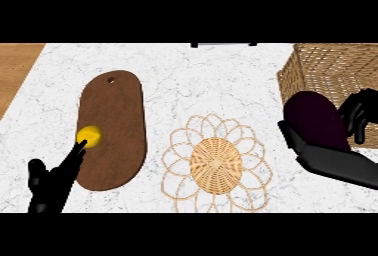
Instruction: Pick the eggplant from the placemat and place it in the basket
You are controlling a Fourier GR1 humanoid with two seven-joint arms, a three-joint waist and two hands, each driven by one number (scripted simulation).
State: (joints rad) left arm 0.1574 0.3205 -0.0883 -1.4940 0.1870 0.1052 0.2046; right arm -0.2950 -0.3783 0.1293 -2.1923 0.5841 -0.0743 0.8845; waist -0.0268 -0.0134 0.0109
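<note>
A dark purple eggplant [316,119] is held up at the right, just in front of the wicker basket [325,67]. My right hand [354,119] is curled round it, fingers on its right side and thumb below its left. The woven placemat [215,162] with its looped rim lies bare at the middle of the counter. My left hand [53,182] rests at the lower left with straight fingers pointing up, their tips near a yellow lemon.
A brown oval cutting board [114,127] lies at the left with a yellow lemon [88,135] on its left edge. A wooden surface [16,67] borders the marble counter at the far left. A dark object [223,44] sits at the back edge.
</note>
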